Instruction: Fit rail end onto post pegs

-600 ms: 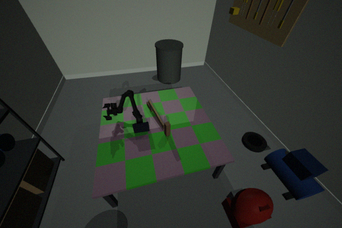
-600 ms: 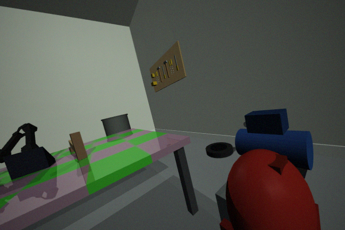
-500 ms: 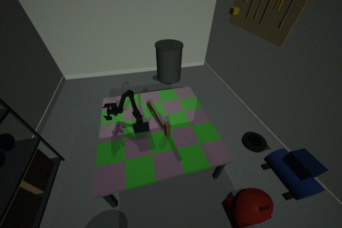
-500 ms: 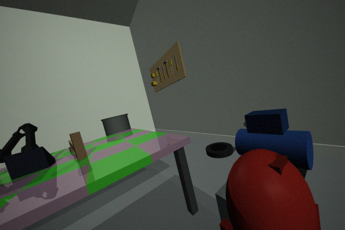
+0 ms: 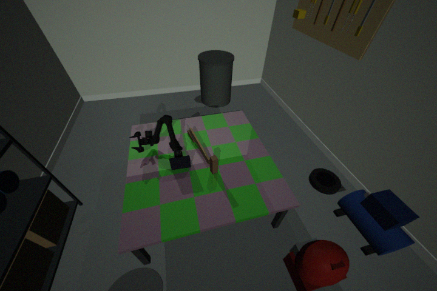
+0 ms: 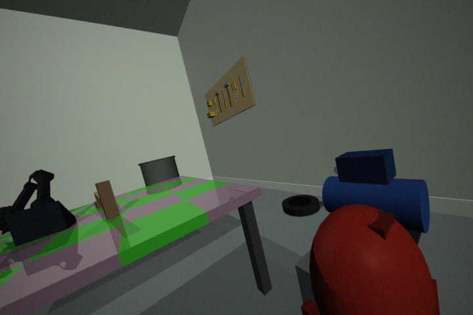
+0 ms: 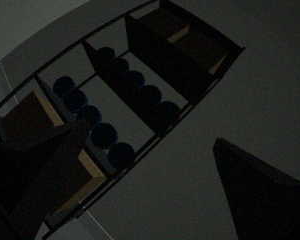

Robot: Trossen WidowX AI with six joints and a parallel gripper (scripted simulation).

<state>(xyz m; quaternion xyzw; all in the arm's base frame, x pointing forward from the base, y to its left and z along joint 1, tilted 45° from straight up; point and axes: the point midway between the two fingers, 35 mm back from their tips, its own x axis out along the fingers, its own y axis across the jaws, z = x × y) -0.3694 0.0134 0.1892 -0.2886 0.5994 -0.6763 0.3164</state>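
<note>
The long thin wooden rail (image 5: 201, 146) runs from the back of the checkered table toward the short wooden post (image 5: 214, 165) (image 6: 108, 200), which stands upright. The rail's near end is close behind the post; contact or a gap cannot be told. Pegs, holes and the far bracket are too small and dark to make out, and so is whether the rail is level. My gripper (image 5: 132, 143) (image 7: 153, 135) is wide open and empty, raised over the table's left side, well away from the rail and pointing away from it.
The arm's dark base (image 5: 180, 162) (image 6: 39, 224) stands left of the post on the checkered table (image 5: 179, 219) (image 6: 162, 222). A shelf rack (image 7: 157, 134) with blue round things fills much of the wrist view. A grey bin (image 5: 215, 80) stands behind the table.
</note>
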